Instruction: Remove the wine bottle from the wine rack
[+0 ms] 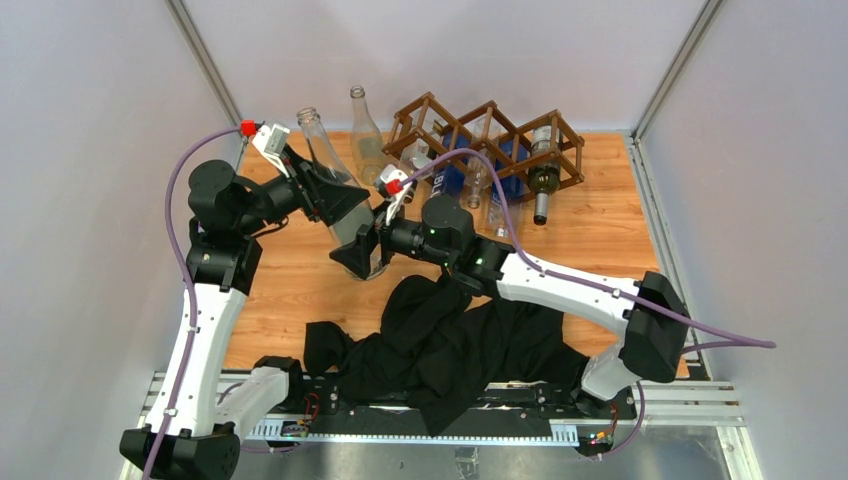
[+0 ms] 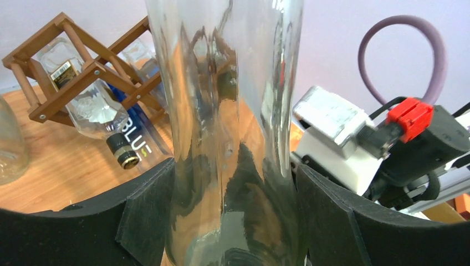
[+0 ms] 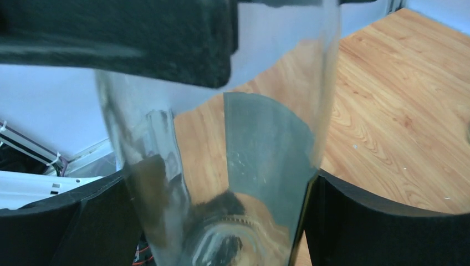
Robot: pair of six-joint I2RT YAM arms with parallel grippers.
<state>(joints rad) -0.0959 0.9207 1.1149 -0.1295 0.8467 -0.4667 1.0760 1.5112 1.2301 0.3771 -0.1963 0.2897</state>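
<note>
The light wooden table (image 1: 600,240) carried one crumpled black cloth (image 1: 440,340) on the near side of both jaws. Beyond them stood one dark brown wooden lattice wine rack (image 2: 72,84), its diamond cells cradling bottles on their sides. I counted at least four there, among them a dark green glass bottle (image 1: 543,185), though overlap hid the exact number. One tall clear glass wine bottle (image 2: 227,138) was off the rack, upright between the left jaws and the right jaws. The left jaws were clenched on its body and the right jaws were open around it, probably to steady it for setting down. One more upright clear glass bottle (image 1: 318,145) (image 1: 365,125) stood beyond the left jaws.
</note>
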